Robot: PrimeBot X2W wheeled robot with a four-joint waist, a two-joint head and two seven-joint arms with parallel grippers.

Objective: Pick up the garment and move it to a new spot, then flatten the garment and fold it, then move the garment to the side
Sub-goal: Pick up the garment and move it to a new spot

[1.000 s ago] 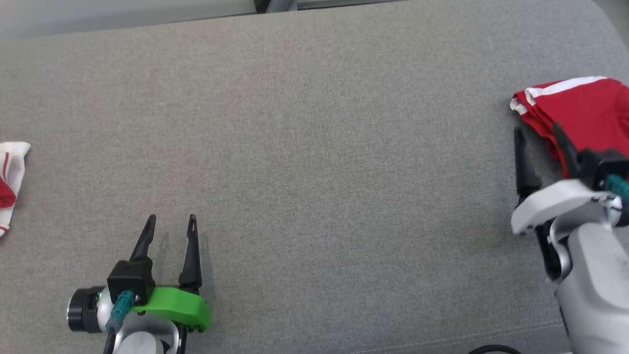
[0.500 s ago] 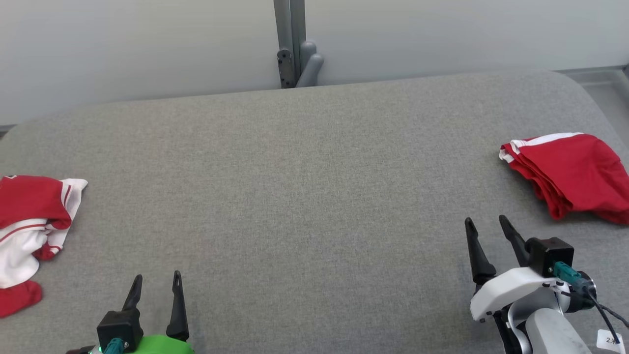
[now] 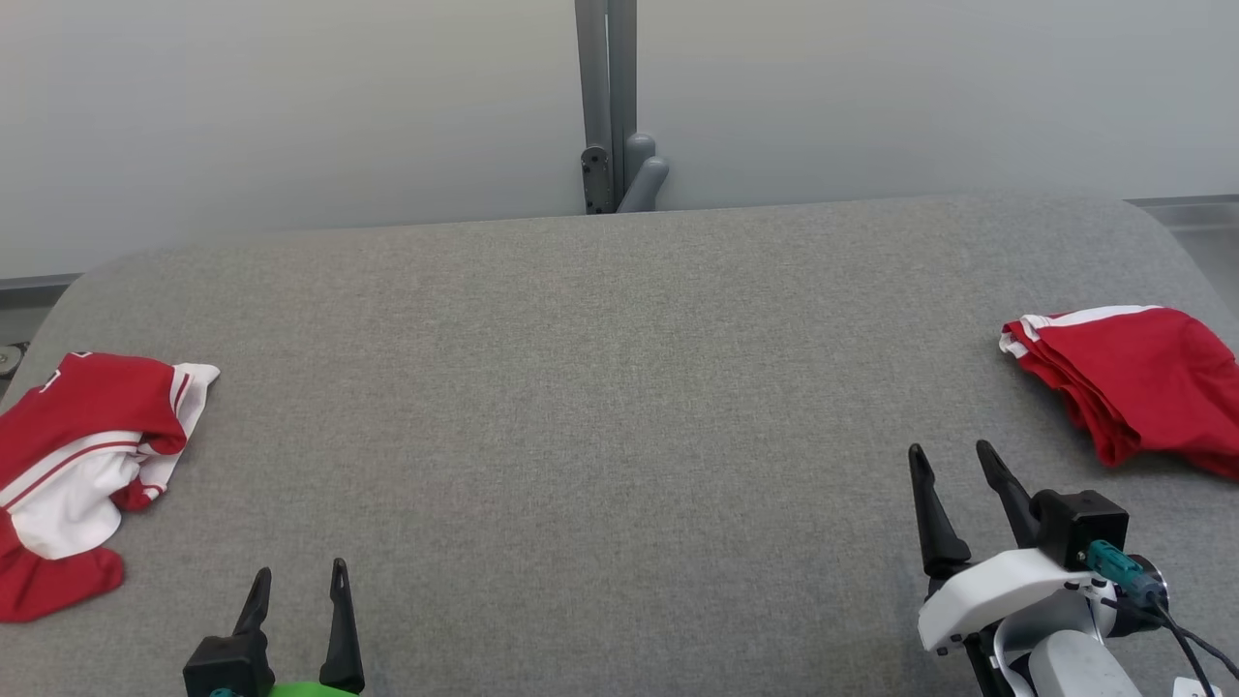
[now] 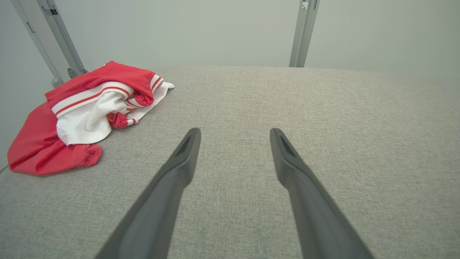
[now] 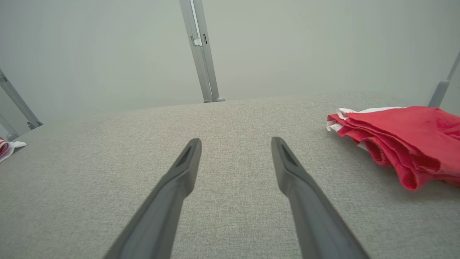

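Judging by the table (image 3: pixel 619 387), I count one garment finished: the folded red shirt (image 3: pixel 1142 378) lies at its right edge. My left gripper (image 3: pixel 300 571) and right gripper (image 3: pixel 950 448) hover spread, empty. The crumpled red-and-white garment (image 3: pixel 87 455) at the left awaits everything.

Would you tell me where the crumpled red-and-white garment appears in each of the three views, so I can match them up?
Head view: crumpled garment at the far left, on the grey table.
Left wrist view: crumpled garment at the upper left.
Right wrist view: crumpled garment, a sliver at the left edge.
Shared landmark: the grey post behind the table's far edge; upper right in the left wrist view, top centre in the right wrist view.
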